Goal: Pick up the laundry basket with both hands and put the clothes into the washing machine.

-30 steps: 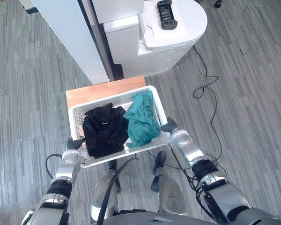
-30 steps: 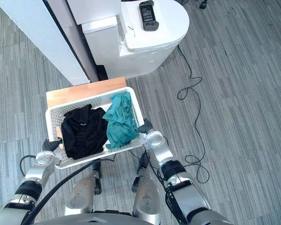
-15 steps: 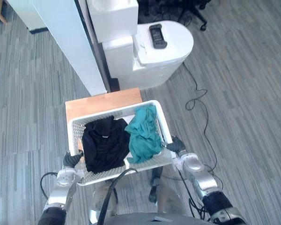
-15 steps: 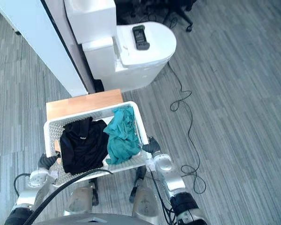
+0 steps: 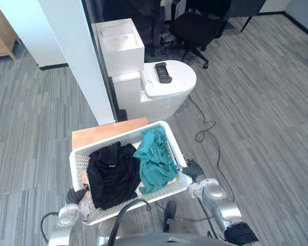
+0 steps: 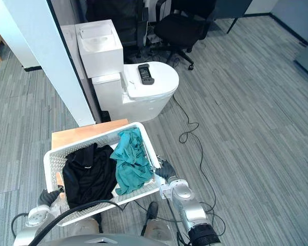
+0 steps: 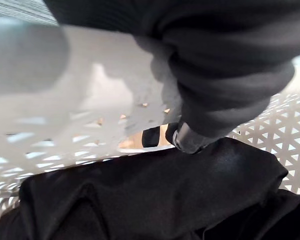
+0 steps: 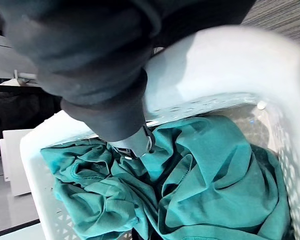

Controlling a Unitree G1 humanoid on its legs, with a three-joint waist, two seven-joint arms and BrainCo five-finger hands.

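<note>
Beyond the basket (image 5: 79, 164), just past its far rim, a strip of wooden table (image 5: 100, 134) shows, and whether the basket rests on it I cannot tell. Further beyond stands a white toilet (image 5: 161, 100), rounded on top, with a dark handset (image 5: 162, 72) lying on its lid and a white box (image 5: 122, 46) on its rear part. A white pillar (image 5: 77, 56) rises beyond the basket's far left corner, close beside the toilet, and a black office chair (image 5: 197, 25) stands behind the toilet, well apart from the basket. Inside the basket a black garment (image 5: 113, 174) fills the left half and a teal garment (image 5: 155, 164) the right, the two touching. The left hand (image 5: 73, 197) grips the basket's left end and the right hand (image 5: 193, 169) its right end, each with its thumb hooked over the rim onto the clothes.
</note>
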